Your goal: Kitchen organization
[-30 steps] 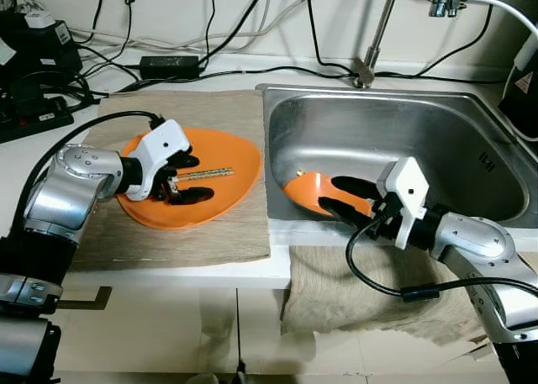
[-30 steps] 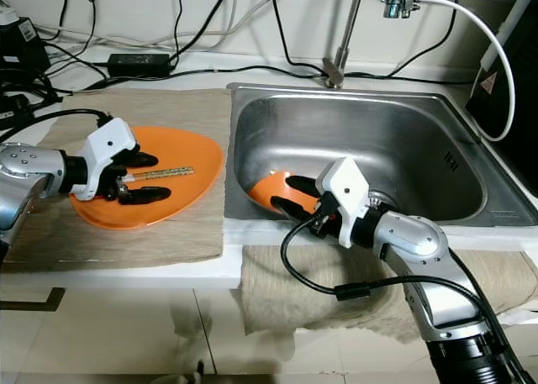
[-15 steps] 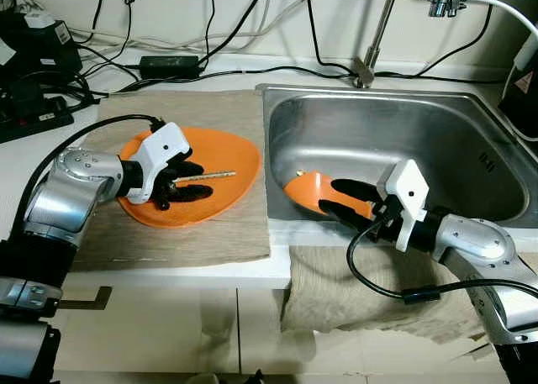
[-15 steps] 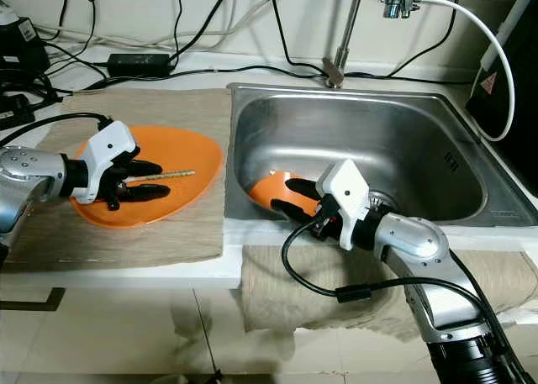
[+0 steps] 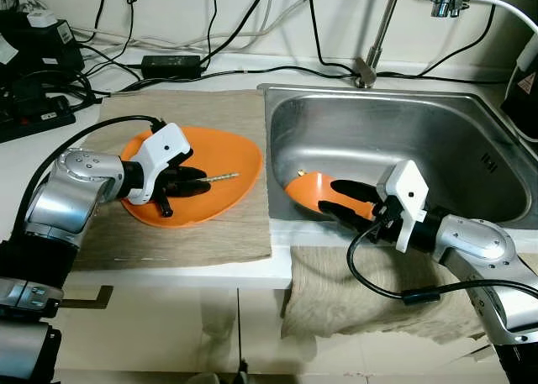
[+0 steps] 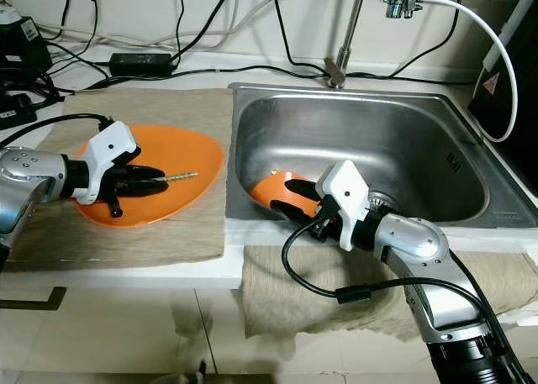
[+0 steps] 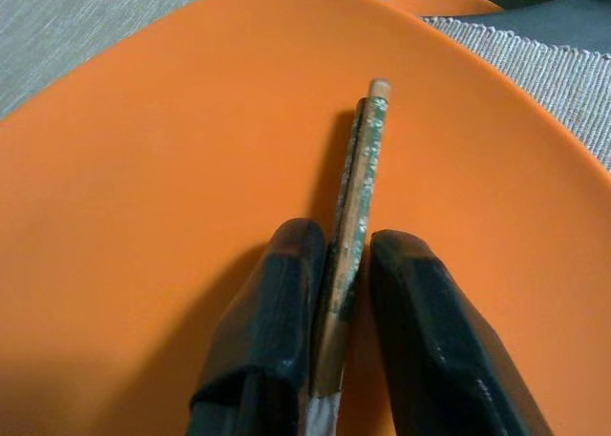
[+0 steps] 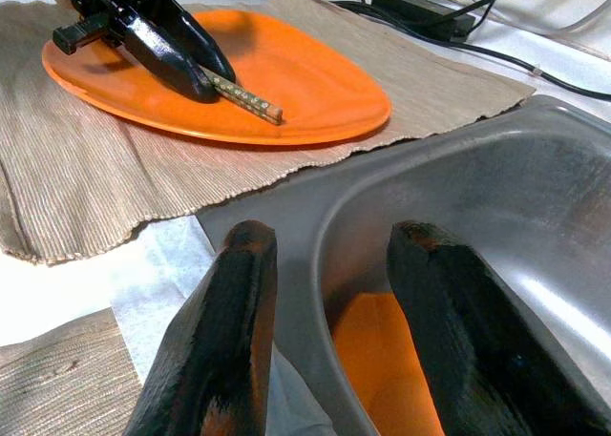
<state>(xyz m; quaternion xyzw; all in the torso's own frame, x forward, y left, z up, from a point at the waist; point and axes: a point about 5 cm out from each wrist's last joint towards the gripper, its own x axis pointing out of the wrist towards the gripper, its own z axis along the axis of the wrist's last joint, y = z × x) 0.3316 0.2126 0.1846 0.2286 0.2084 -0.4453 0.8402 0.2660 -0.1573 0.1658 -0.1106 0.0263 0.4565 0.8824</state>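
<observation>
The chopsticks [image 7: 355,217] lie on the big orange plate [image 5: 227,153], which sits on a tan mat [image 5: 223,224] on the tabletop, just left of the steel sink [image 5: 471,144]. The left gripper [image 5: 195,180] is right over the plate, and its jaws are pinched shut on the chopsticks toward their far end. In the left wrist view the two black fingers [image 7: 277,331] squeeze the sticks from both sides. The sticks are long and thin, and they point straight out from the jaws, the same way the fingers point, toward the sink side of the plate. Most of their length runs back behind the fingertips, so I think they could tip or swing when they are lifted. The right gripper [image 5: 338,197] is above the near edge of the sink, well apart from the chopsticks. Its jaws are spread open and hold nothing. One finger reaches over the small orange dish [image 5: 307,188] that leans inside the sink, and the other finger sits on the near side of it, close to the sink wall. So the left arm is the near one for the chopsticks, and the right arm is the near one for the dish.
</observation>
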